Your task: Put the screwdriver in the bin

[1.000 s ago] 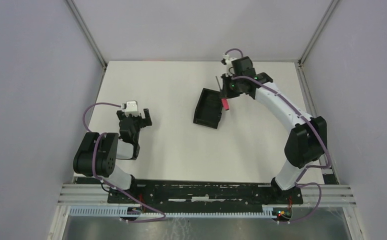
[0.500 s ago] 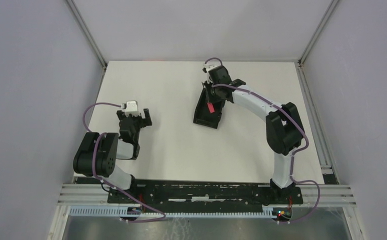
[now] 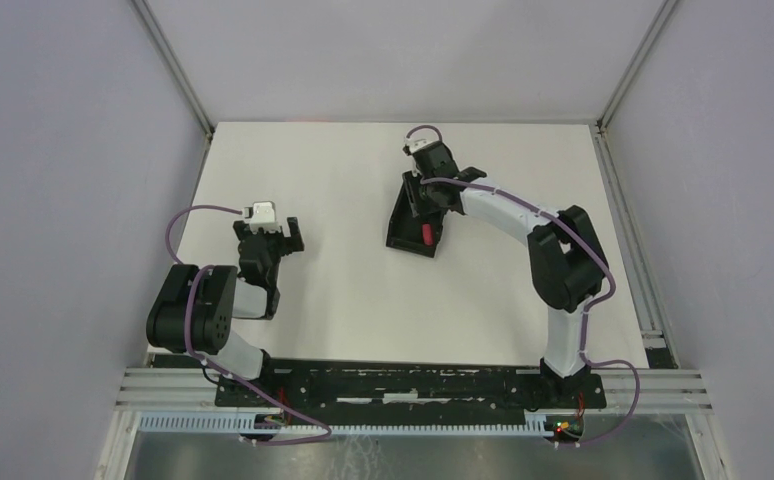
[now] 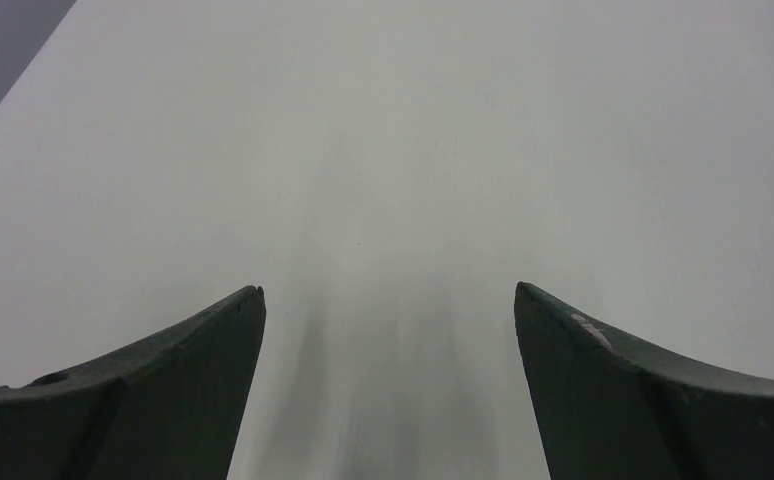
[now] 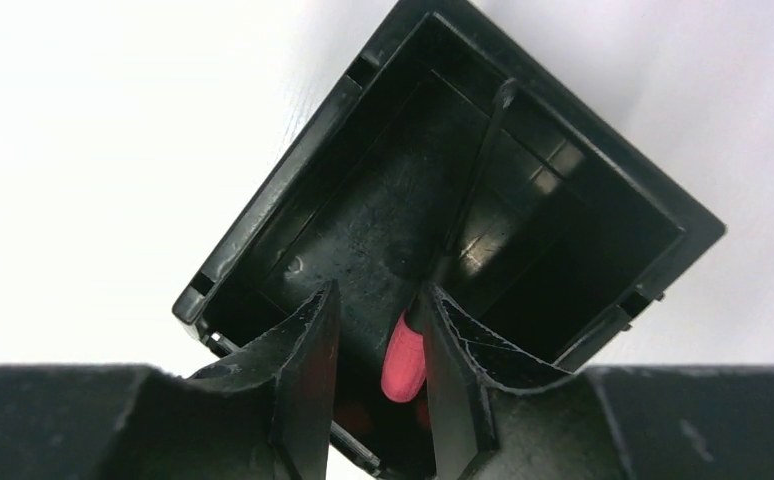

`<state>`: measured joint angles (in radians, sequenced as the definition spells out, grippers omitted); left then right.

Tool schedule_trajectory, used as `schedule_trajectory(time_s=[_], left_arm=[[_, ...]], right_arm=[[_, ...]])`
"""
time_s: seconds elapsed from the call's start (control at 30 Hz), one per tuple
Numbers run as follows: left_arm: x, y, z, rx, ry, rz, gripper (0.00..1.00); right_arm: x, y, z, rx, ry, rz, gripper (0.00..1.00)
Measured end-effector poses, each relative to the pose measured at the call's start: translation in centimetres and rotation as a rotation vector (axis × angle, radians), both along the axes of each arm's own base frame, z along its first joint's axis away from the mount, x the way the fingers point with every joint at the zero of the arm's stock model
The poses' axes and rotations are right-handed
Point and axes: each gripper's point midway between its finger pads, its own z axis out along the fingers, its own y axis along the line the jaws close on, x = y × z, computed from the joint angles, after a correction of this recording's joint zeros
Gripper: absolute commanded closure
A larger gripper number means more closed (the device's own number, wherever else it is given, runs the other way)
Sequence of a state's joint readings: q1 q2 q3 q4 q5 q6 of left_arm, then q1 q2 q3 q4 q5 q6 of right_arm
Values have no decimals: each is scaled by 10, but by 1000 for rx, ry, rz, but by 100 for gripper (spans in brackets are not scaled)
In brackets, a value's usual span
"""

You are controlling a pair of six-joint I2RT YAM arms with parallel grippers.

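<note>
The black bin (image 3: 396, 222) stands at the table's middle back, and its rim (image 5: 263, 215) fills the right wrist view. The screwdriver (image 5: 404, 358) is inside the bin's walls, its thin dark shaft slanting up toward a far corner. From above, its red handle (image 3: 427, 235) shows near the bin's near end. My right gripper (image 5: 381, 287) hangs over the bin (image 3: 429, 196) with its jaws parted. The handle lies in the bin below them. My left gripper (image 4: 388, 290) is open over bare table, far left of the bin (image 3: 281, 236).
The white tabletop (image 3: 343, 290) is framed by grey walls and metal corner posts (image 3: 173, 65). The arm bases sit on a black rail (image 3: 403, 385) at the near edge.
My right arm swung left from beside the bin to over it, carrying the screwdriver. Its jaws have parted, and the red handle now sits lower in the bin. The left arm is unmoved.
</note>
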<state>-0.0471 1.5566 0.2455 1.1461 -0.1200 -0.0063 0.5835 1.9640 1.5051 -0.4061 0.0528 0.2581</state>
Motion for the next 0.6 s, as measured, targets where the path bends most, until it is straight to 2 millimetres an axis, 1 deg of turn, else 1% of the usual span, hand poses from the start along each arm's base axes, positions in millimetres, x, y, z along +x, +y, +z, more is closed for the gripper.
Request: schedule_trajectory(time_s=[0.07, 0.2, 0.27, 0.33, 0.37, 0.43, 0.5, 0.6], left_arm=[[0, 0, 0, 0, 0, 0, 0], [0, 0, 0, 0, 0, 0, 0], [0, 0, 0, 0, 0, 0, 0], [0, 0, 0, 0, 0, 0, 0], [0, 0, 0, 0, 0, 0, 0], [0, 0, 0, 0, 0, 0, 0], [0, 0, 0, 0, 0, 0, 0], [0, 0, 0, 0, 0, 0, 0]], right_arm=[[1, 0, 7, 3, -17, -4, 59], [4, -1, 33, 28, -72, -12, 58], [4, -1, 47, 42, -99, -14, 54], [5, -2, 62, 57, -131, -18, 45], [5, -2, 69, 62, -146, -18, 38], [5, -4, 83, 71, -174, -20, 3], [4, -7, 99, 78, -209, -24, 2], [3, -13, 128, 84, -281, -12, 2]])
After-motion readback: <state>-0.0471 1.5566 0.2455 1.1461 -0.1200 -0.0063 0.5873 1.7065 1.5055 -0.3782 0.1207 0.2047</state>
